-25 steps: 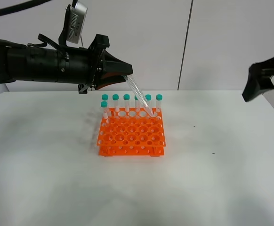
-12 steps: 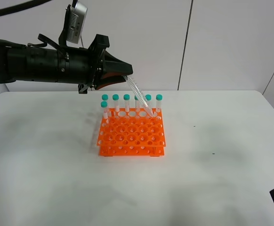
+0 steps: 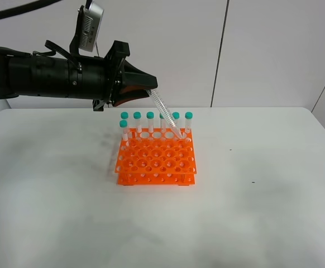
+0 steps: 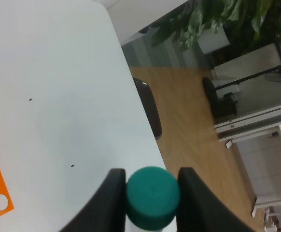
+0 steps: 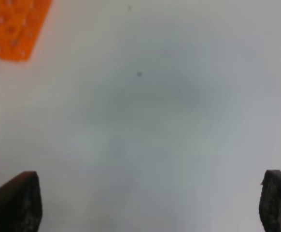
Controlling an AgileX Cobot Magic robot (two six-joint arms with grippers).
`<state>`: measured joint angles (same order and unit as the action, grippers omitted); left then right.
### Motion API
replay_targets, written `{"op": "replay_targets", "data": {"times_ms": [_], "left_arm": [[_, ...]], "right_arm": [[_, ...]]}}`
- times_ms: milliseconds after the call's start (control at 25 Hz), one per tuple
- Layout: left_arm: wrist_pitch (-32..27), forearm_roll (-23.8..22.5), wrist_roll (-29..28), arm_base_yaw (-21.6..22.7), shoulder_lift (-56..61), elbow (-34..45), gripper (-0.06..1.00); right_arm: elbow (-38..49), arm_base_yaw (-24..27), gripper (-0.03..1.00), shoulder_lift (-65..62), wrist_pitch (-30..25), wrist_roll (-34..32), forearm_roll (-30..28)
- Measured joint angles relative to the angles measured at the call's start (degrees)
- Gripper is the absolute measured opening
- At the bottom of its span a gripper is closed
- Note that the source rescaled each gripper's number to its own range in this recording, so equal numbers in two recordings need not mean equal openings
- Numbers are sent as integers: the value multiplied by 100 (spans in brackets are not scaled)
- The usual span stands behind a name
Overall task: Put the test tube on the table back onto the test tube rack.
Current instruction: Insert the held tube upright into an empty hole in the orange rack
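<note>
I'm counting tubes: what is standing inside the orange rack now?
The test tube rack holds teal-capped tubes along its back row, plus one in the next row. The held test tube partly covers one; whether its tip sits in a hole is unclear.

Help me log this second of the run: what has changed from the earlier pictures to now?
The right gripper dropped from the exterior view's upper right to its lower right corner, then left that view; it hangs open above the table. The left gripper stayed shut on the tilted test tube, tip at the back rows of the test tube rack. The rack stayed put.
</note>
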<state>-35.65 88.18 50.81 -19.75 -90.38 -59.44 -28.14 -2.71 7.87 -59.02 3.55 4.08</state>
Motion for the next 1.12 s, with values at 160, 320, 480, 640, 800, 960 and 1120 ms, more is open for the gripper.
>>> {"op": "replay_targets", "data": {"times_ms": [160,320,480,640,800,960,1120], "left_arm": [[0,0,0,0,0,0,0],[0,0,0,0,0,0,0],[11,-10,0,0,0,0,0],[47,-10,0,0,0,0,0],[106,-17,0,0,151,0,0],[223,-111,0,0,537,0,0],[513,-496,0,0,1297,0,0]], "right_arm": [[0,0,100,-687,0,0,0],[0,0,100,-802,0,-11,0],[0,0,100,-802,0,-13,0],[0,0,100,-802,0,-13,0],[0,0,100,-802,0,-13,0],[0,0,100,-802,0,-13,0],[0,0,100,-802,0,-13,0]]}}
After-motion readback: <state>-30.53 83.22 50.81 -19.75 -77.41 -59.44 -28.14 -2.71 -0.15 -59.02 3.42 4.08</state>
